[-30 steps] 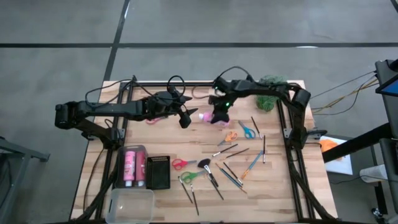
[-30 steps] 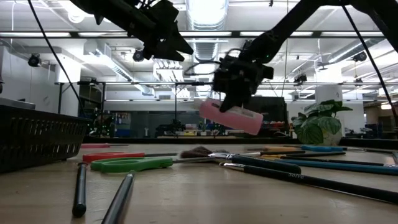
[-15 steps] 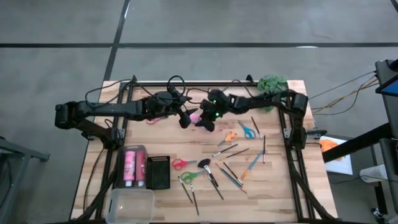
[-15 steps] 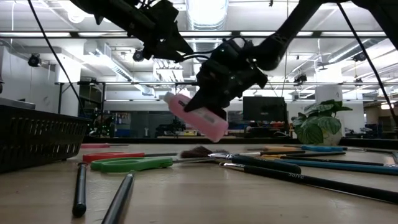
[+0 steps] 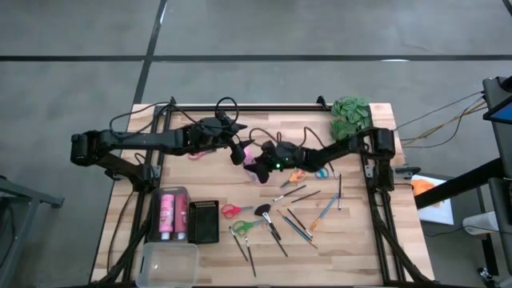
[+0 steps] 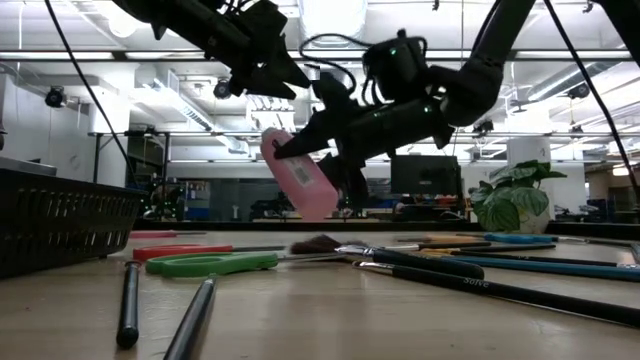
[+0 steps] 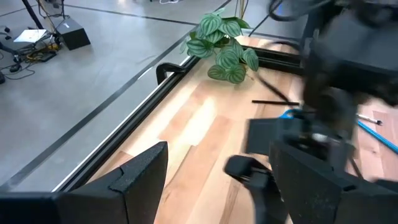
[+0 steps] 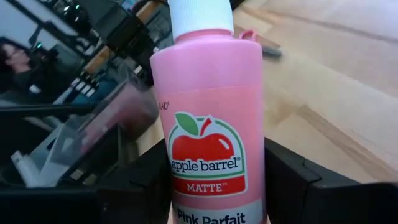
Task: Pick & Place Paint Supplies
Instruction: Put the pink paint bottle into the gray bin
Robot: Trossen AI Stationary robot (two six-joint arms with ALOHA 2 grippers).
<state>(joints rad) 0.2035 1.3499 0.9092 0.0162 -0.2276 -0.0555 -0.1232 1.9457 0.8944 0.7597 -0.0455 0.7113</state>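
A pink paint bottle [image 8: 208,112] with a white cap [image 8: 200,14] hangs above the middle of the table [image 5: 352,240], with my right gripper [image 5: 260,162] shut on it. The low view shows the bottle [image 6: 300,180] tilted and clear of the wood. My left gripper [image 5: 236,152] hovers open just to the bottle's left, its fingers [image 7: 134,180] holding nothing. Several brushes [image 5: 292,224] and small scissors [image 5: 232,210] lie flat on the table nearer the front. My right gripper pinches the bottle's body at the label [image 8: 214,208] between its two fingers [image 8: 289,180], one on each side. The fingers come nearly level from the table's right. The bottle is lifted clear and tilted, its cap end pointing away from the gripper toward my left arm.
A black basket [image 5: 204,222], a clear tub with pink bottles [image 5: 172,214] and a clear box [image 5: 168,264] stand at the front left. A green leafy clump [image 5: 350,112] sits at the far right corner. Orange and blue scissors [image 5: 308,170] lie under my right arm.
My right gripper has carried the bottle toward the table's left and a little toward the near edge, rising slightly and rolling its wrist. The bottle has swung from lying nearly level to standing steeper, still clear of the table. My left arm kept still.
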